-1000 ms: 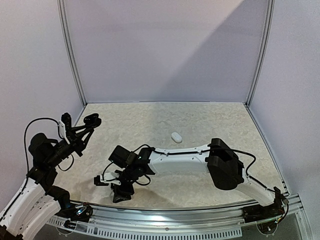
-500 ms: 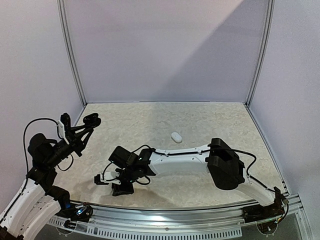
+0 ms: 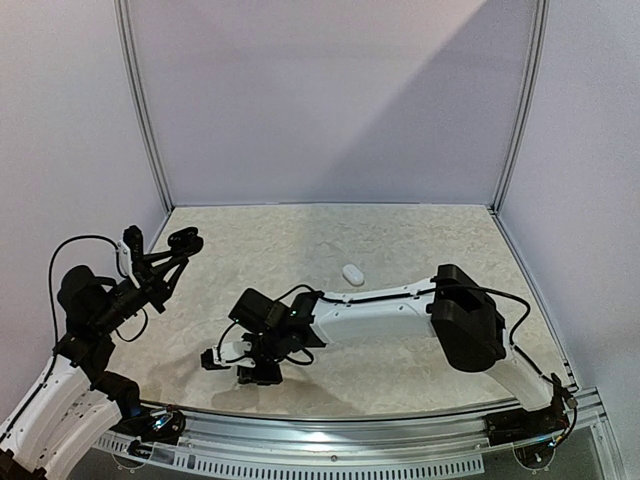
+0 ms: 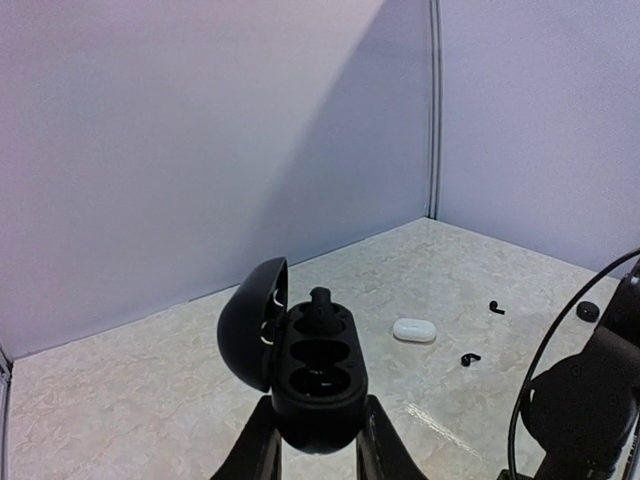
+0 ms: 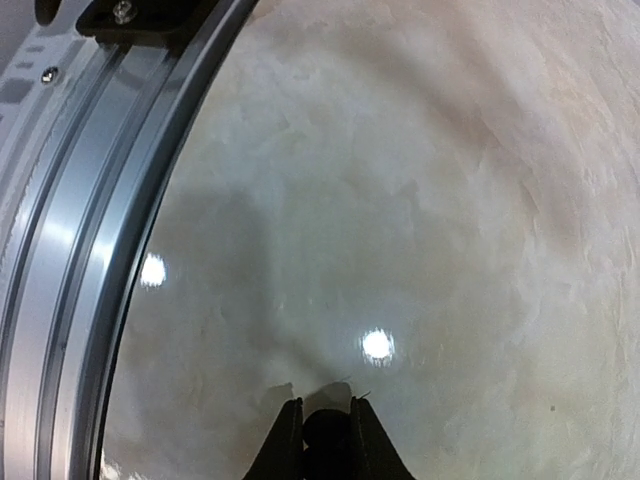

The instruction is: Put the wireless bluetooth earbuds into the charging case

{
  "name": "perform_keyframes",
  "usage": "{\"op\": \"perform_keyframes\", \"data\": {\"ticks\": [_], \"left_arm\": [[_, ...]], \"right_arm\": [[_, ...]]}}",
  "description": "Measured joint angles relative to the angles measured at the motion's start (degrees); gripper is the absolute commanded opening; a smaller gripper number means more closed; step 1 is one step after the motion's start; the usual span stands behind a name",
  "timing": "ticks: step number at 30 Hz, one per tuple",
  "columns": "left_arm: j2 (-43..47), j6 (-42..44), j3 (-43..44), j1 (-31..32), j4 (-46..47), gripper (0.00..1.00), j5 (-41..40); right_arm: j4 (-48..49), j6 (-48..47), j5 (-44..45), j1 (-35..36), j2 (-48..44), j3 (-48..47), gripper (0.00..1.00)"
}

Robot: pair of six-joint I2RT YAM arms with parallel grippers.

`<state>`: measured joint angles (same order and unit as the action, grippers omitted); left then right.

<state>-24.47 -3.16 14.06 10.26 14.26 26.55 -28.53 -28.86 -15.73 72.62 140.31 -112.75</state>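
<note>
Your left gripper clamped on open charging case, left of top view, seated earbud inside | right gripper pinching black earbud, lower centre, near front rail | marbled table, walls well back.

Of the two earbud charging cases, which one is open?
The black oval charging case gripped by the left gripper: its lid stands swung aside, showing the bud wells. The small white pill-shaped case lies shut on the beige table.
</note>
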Motion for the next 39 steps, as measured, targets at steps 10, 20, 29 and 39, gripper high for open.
{"op": "perform_keyframes", "data": {"ticks": [10, 20, 29, 39], "left_arm": [[-0.94, -0.52, 0.0, -0.04, 0.11, 0.0, 0.15], [-2.71, -1.14, -0.04, -0.07, 0.46, 0.0, 0.26], [-3.43, -1.22, -0.26, -0.07, 0.48, 0.0, 0.28], [-3.82, -1.38, -0.55, -0.07, 1.07, 0.0, 0.26]], "right_arm": [[1.68, -0.83, 2.1, -6.45, -14.49, 22.62, 0.16], [1.51, 0.26, 6.38, -10.19, -21.24, 32.57, 0.37], [-6.19, 1.68, 6.84, -10.62, -21.35, 29.11, 0.62], [-14.05, 5.62, -2.73, -14.75, -22.51, 17.38, 0.52]]}}
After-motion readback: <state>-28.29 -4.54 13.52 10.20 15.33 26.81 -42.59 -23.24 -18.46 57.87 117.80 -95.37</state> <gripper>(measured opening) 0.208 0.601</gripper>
